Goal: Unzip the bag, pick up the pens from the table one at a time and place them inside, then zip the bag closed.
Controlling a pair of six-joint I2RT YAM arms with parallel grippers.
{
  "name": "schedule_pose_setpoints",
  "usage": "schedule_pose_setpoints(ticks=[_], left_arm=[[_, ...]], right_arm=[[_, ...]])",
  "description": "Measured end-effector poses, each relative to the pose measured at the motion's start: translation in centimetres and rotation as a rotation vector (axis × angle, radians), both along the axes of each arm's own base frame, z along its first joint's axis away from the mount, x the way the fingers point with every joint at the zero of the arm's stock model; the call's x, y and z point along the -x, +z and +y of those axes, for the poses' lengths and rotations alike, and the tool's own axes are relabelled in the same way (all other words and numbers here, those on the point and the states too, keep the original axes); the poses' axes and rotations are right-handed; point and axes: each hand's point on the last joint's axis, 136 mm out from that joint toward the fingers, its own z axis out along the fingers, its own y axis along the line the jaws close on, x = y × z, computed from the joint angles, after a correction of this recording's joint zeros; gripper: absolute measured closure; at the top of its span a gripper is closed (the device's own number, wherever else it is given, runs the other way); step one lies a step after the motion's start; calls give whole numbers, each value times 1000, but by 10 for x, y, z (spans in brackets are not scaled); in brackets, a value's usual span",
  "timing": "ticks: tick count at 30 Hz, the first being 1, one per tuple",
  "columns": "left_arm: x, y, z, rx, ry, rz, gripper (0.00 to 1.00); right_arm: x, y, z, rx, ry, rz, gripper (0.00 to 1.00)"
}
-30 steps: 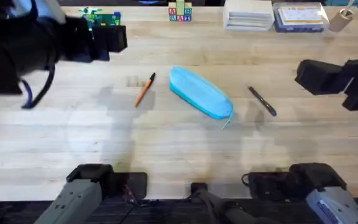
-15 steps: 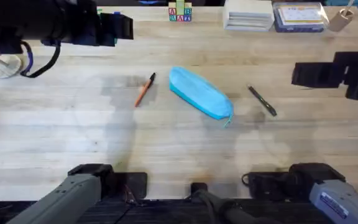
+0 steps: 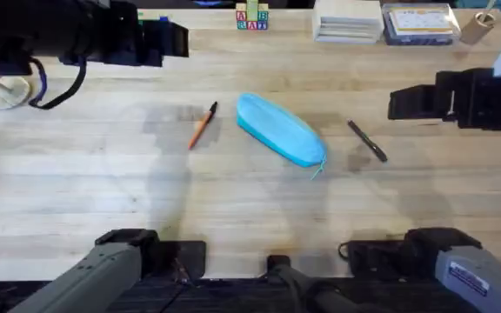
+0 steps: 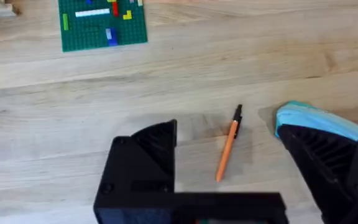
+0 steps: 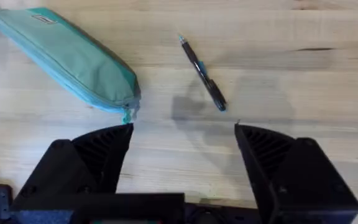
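The light blue bag [image 3: 281, 130] lies diagonally mid-table, zipped, with its pull cord at the near right end. An orange pen [image 3: 203, 126] with a black end lies to its left, and a thin dark pen [image 3: 367, 141] to its right. My left gripper [image 3: 177, 39] hovers at the far left, open; its wrist view shows the orange pen [image 4: 227, 152] and the bag's end [image 4: 319, 121] below. My right gripper [image 3: 398, 104] hangs open, right of the dark pen; below it are the bag [image 5: 61, 53] and the dark pen [image 5: 202, 73].
Along the far edge stand alphabet blocks [image 3: 251, 17], a white box [image 3: 348, 22], a blue-lidded box [image 3: 419, 23] and a cup [image 3: 477, 26]. A green baseplate [image 4: 103, 22] lies at the far left. The wood table [image 3: 250, 209] is bare in front of the bag.
The right gripper has moved left, toward the dark pen. The left arm shifted back and to the right earlier and has since held nearly still. Bag and pens have not moved.
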Motion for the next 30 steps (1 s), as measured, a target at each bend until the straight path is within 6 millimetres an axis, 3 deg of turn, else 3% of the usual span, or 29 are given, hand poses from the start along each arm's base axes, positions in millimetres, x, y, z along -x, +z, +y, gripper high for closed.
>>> schedule_pose_setpoints(ticks=[17, 30], left_arm=[[4, -3, -1, -17, -24, 16, 7], [11, 5, -38, -92, -491, -90, 9]], right_arm=[[0, 1, 1, -9, -3, -1, 4], [0, 1, 1, -9, -3, -1, 4]])
